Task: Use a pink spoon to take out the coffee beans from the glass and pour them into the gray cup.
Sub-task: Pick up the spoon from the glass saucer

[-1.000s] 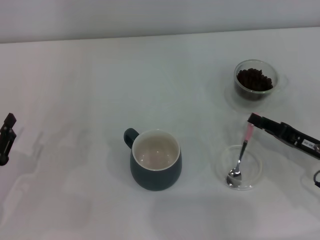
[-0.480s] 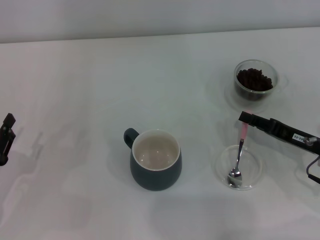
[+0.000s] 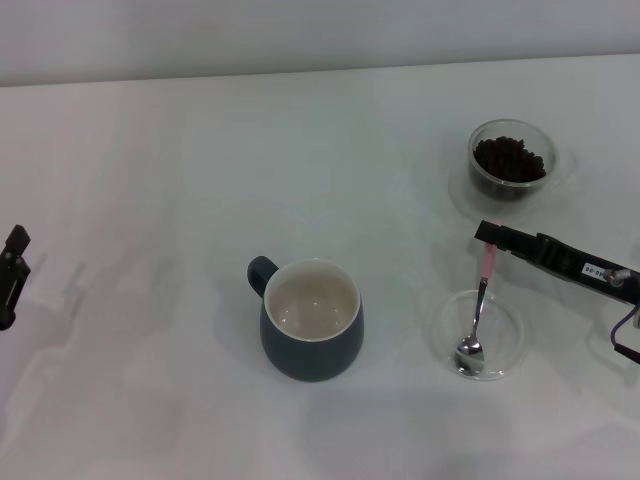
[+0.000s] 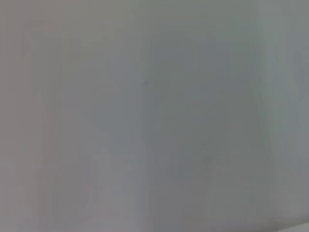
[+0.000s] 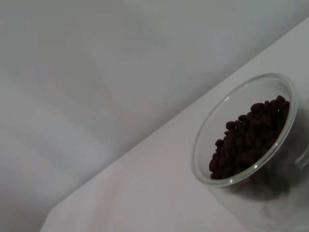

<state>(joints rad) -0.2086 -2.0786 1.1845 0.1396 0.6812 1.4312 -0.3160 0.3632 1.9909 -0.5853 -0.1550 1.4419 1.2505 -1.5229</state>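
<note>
The pink spoon [image 3: 481, 298] stands tilted, its metal bowl resting in a flat clear dish [image 3: 512, 338] at the right front. Its pink handle top sits in my right gripper [image 3: 487, 236], which reaches in from the right and is part open around it. Just behind, the glass [image 3: 476, 168] holds a heap of dark coffee beans [image 3: 510, 158]. The right wrist view shows the glass [image 5: 212, 145] and the coffee beans [image 5: 246, 140] close up. The gray cup [image 3: 311, 346] stands in the middle front, cream inside and holding nothing, its handle to the left. My left gripper [image 3: 11, 276] is parked at the far left edge.
The white table [image 3: 180, 180] runs back to a pale wall. The left wrist view shows only a plain grey surface.
My right gripper moved left and slightly back with the spoon's handle, so the spoon stands steeper in the dish. It has hardly moved in the last half second. The left arm stayed put.
</note>
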